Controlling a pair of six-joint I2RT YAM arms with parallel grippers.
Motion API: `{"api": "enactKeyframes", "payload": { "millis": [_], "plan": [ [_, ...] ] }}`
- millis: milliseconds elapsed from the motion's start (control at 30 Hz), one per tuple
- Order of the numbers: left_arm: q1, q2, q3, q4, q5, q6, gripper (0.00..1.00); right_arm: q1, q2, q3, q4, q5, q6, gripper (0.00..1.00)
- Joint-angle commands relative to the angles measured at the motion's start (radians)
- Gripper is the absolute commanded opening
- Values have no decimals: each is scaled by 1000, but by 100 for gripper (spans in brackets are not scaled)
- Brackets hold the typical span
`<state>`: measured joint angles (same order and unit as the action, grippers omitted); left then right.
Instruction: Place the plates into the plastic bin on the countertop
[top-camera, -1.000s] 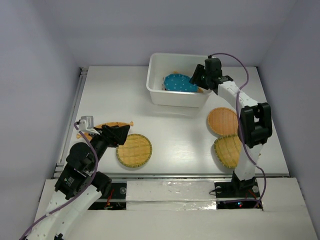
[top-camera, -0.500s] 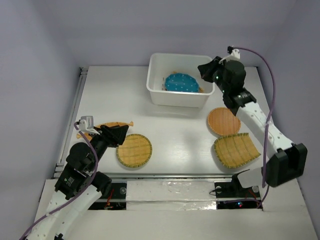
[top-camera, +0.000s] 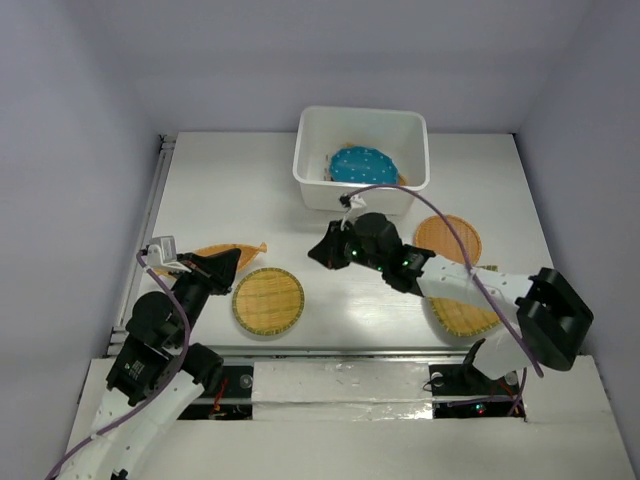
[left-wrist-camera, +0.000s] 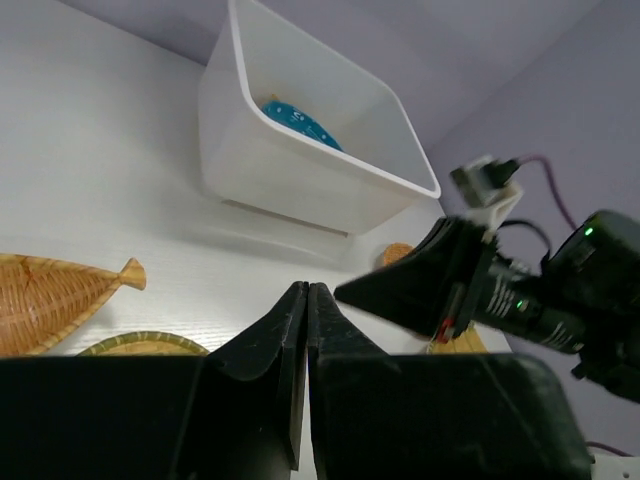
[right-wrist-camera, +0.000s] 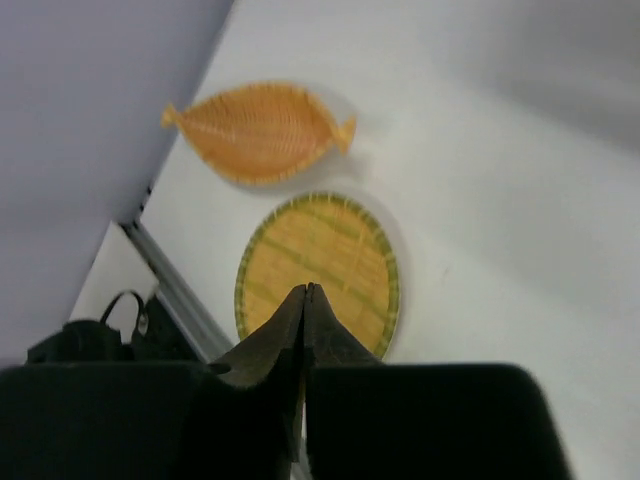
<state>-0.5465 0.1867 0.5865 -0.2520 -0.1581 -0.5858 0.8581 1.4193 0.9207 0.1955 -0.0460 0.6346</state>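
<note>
As the top view is showing, the teal plate (top-camera: 362, 165) is sitting in the plastic bin (top-camera: 340, 197) over an orange edge (top-camera: 402, 181), while four woven plates (top-camera: 448, 238) are lying on the countertop (top-camera: 230, 190), so most of the work is waiting.

From the left wrist, the left gripper (left-wrist-camera: 305, 292) is hanging empty with its jaws pressed together, facing the bin.

From the right wrist, the right gripper (right-wrist-camera: 305, 292) is hovering, likewise closed on nothing, beside the round green-rimmed plate (right-wrist-camera: 320, 270), with the fish-shaped plate (right-wrist-camera: 258, 130) beyond.

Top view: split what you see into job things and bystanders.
Job: bin, blue plate, green-rimmed round plate, fish-shaped plate, orange round plate, fan plate, countertop.
Bystanders: metal rail, tape strip.
</note>
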Motion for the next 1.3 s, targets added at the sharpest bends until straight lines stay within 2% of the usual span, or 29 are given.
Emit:
{"api": "enactKeyframes", "payload": {
  "millis": [0,67,100,133,200,233,333,433,500,567,633,833,867,900,933,967,1133,1267],
  "plan": [
    [7,-3,9,28,-32,-3,0,36,53,-39,119,-3,62,12],
    [7,6,10,22,-41,-6,0,58,108,-66,157,-18,88,51],
    [7,8,9,22,-44,-8,0,58,128,-66,168,-23,97,58],
    [7,14,9,23,-46,-9,6,68,150,-69,182,-25,105,62],
    [7,32,7,25,-46,-9,12,78,194,-65,208,-47,123,67],
    [7,42,9,23,-46,-9,17,78,242,-59,222,-66,129,65],
    [7,69,12,20,-41,-6,23,99,300,-59,283,-103,161,59],
    [7,77,10,26,-35,-5,26,117,369,-56,317,-120,194,55],
    [7,79,9,30,-28,-3,29,128,406,-57,338,-132,217,47],
    [7,79,9,33,-24,-3,30,128,426,-59,352,-138,235,46],
    [7,80,9,31,-21,-2,31,137,448,-65,367,-138,244,41],
    [7,63,7,36,-17,-2,32,137,458,-95,403,-133,266,42],
    [7,62,6,36,-17,-2,32,137,460,-98,403,-141,266,36],
    [7,56,6,36,-17,0,32,137,460,-103,416,-147,275,15],
    [7,54,6,36,-17,-2,32,137,451,-111,426,-147,280,4],
    [7,53,6,36,-17,-2,32,137,443,-127,433,-147,284,0],
    [7,31,6,34,-17,-2,32,137,288,-192,360,-62,245,0],
    [16,5,6,34,-18,-3,32,137,49,-201,161,35,146,0]
  ]
}}
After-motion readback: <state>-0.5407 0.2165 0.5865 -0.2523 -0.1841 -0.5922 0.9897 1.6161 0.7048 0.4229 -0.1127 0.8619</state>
